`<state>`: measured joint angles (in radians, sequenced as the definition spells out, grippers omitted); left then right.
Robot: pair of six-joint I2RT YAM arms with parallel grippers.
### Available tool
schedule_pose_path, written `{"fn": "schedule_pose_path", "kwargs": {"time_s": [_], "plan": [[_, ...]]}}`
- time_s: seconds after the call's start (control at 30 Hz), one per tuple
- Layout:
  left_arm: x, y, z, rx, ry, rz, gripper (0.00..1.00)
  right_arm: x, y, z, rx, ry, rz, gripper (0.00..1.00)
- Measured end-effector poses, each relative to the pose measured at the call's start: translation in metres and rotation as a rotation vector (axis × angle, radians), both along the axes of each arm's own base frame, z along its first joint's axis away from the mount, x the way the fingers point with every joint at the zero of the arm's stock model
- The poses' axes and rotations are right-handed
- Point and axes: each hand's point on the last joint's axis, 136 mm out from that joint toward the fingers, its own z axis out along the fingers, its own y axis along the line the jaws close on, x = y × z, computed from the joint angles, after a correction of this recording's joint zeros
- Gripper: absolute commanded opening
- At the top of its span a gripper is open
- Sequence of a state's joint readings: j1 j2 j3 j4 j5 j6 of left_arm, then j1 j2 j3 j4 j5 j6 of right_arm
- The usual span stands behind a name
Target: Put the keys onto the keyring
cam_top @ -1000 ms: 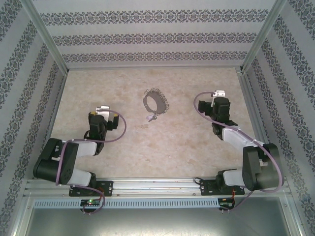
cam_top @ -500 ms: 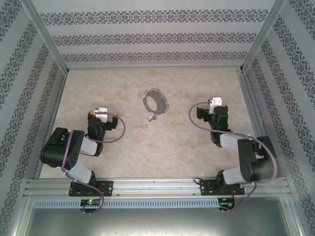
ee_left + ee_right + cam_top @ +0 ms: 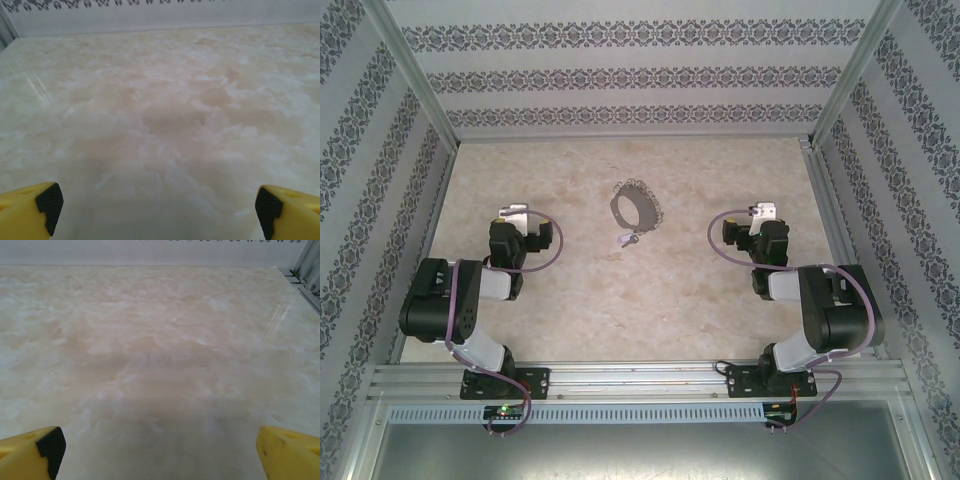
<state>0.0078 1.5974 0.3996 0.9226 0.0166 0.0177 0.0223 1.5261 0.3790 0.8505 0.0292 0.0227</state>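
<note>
One key (image 3: 631,239) near the keyring (image 3: 632,206) — tiny, its blade indistinct.

We see the keyring (image 3: 635,205) mid-table (image 3: 620,300), key (image 3: 630,239) just in front; left gripper (image 3: 510,213) and right gripper (image 3: 763,211) flank them, well apart.

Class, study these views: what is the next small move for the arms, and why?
Probably swing the left tool rightward toward the key. It and the right tool stand open and empty at the sides, while the key lies on the table just nearer than the keyring; nothing can be threaded until one is picked up.
</note>
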Motion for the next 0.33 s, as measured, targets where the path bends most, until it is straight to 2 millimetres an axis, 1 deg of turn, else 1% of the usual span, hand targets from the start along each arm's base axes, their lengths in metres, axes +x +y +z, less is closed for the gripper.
{"fn": "schedule_pose_path", "kwargs": {"time_s": [0.33], "plan": [[-0.0004, -0.0017, -0.0013, -0.007, 0.005, -0.008, 1.00, -0.0001, -0.0015, -0.0002, -0.003, 0.001, -0.007, 0.98]]}}
